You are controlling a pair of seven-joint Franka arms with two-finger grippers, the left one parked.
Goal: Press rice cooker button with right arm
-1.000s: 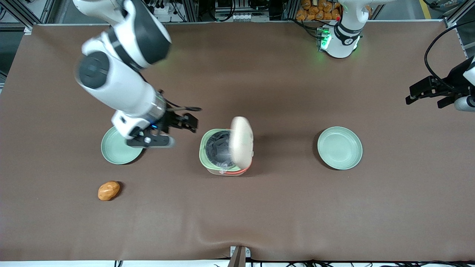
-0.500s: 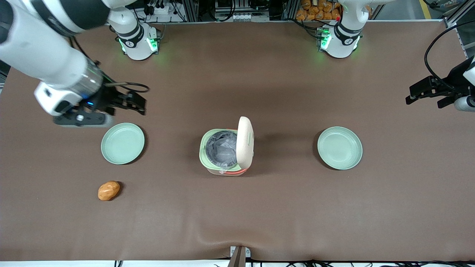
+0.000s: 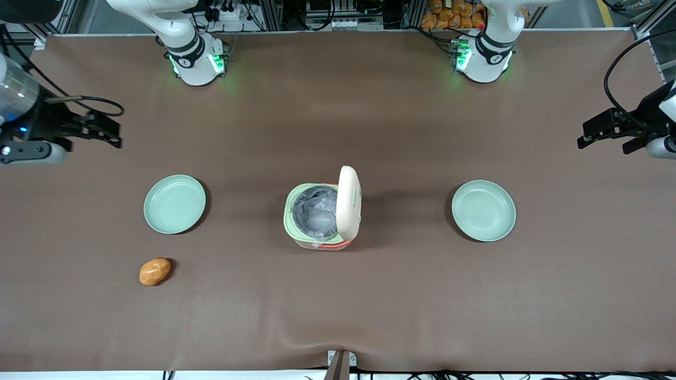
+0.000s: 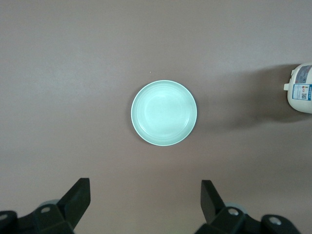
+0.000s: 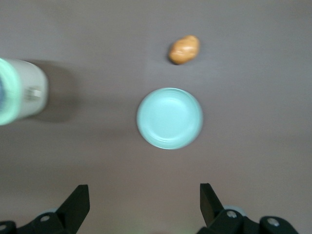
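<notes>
The rice cooker (image 3: 322,217) stands mid-table, cream with a salmon-pink band and pale green rim. Its lid (image 3: 349,203) stands upright and open, and the grey inner pot (image 3: 315,211) shows. The cooker also shows in the right wrist view (image 5: 22,92). My right arm's gripper (image 3: 108,132) is high above the working arm's end of the table, far from the cooker and farther from the front camera. Its fingers are wide open and empty; it shows in the right wrist view (image 5: 145,204) with nothing between the fingers.
A pale green plate (image 3: 175,204) lies between my gripper and the cooker; it also shows in the right wrist view (image 5: 169,118). An orange-brown potato (image 3: 155,271) lies nearer the front camera. A second green plate (image 3: 483,210) lies toward the parked arm's end.
My right arm has swung away from the cooker, rising and retreating toward the working arm's end of the table. The cooker's lid has settled upright.
</notes>
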